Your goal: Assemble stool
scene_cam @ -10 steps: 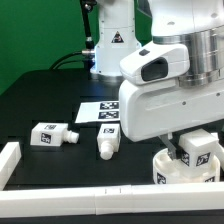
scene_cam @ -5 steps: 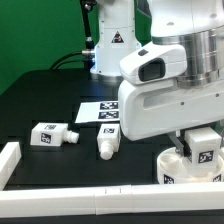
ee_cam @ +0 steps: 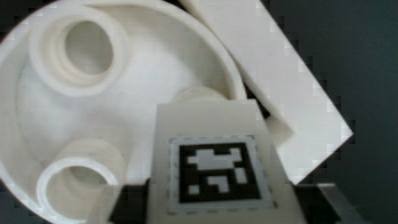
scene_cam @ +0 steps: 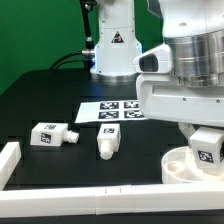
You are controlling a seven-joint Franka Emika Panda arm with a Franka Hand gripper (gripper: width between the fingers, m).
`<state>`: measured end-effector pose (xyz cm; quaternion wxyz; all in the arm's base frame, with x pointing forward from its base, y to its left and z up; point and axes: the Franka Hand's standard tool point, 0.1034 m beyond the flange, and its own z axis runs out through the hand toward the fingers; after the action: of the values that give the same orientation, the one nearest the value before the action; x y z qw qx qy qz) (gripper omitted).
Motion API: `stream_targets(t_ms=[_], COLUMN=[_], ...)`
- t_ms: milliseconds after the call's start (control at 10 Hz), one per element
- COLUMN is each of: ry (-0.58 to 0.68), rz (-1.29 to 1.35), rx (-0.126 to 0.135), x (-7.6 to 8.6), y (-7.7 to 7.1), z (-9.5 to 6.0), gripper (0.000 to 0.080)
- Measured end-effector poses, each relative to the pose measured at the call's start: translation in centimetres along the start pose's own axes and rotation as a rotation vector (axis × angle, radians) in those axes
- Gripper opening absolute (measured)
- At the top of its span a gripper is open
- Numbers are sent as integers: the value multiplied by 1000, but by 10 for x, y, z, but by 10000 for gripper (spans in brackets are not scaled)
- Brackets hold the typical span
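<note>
My gripper (scene_cam: pixel 206 138) is shut on a white stool leg (scene_cam: pixel 207 148) that carries a black-and-white tag. In the wrist view the same leg (ee_cam: pixel 221 160) sits between the dark fingers (ee_cam: pixel 317 203), and my gripper (ee_cam: pixel 222 205) reaches over the seat. The round rimmed seat disc (scene_cam: pixel 178 166) lies at the exterior view's right, just under the held leg. Two round sockets show in the seat (ee_cam: pixel 125 110). Whether the leg touches the seat I cannot tell. Two more legs lie on the black table, one (scene_cam: pixel 52 134) at the left and one (scene_cam: pixel 108 142) in the middle.
The marker board (scene_cam: pixel 108 111) lies flat behind the loose legs. White border rails run along the front (scene_cam: pixel 80 205) and the left edge (scene_cam: pixel 10 160). A rail (ee_cam: pixel 267 70) passes close beside the seat. The arm's base (scene_cam: pixel 112 45) stands at the back.
The jaws have closed from wide onto the leg. The arm and the leg have shifted toward the exterior view's right, uncovering more of the marker board.
</note>
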<state>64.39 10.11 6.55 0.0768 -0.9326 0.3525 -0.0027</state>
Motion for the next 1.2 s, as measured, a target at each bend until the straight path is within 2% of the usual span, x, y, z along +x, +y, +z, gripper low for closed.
stream_targets(t_ms=[300, 500, 600, 700, 800, 1000, 1100, 1200], ry=[-1, 13, 30, 55, 54, 52, 52, 52], rz=[205, 620, 832, 967, 1055, 1053, 1051, 1028], rx=[-2, -19, -13, 25, 40, 40, 40, 40], x=[-1, -11, -16, -16, -16, -17, -17, -17], y=[1, -1, -2, 0, 0, 0, 0, -1], z=[0, 4, 8, 8, 8, 9, 9, 8], gripper=[330, 331, 331, 331, 331, 331, 507, 604])
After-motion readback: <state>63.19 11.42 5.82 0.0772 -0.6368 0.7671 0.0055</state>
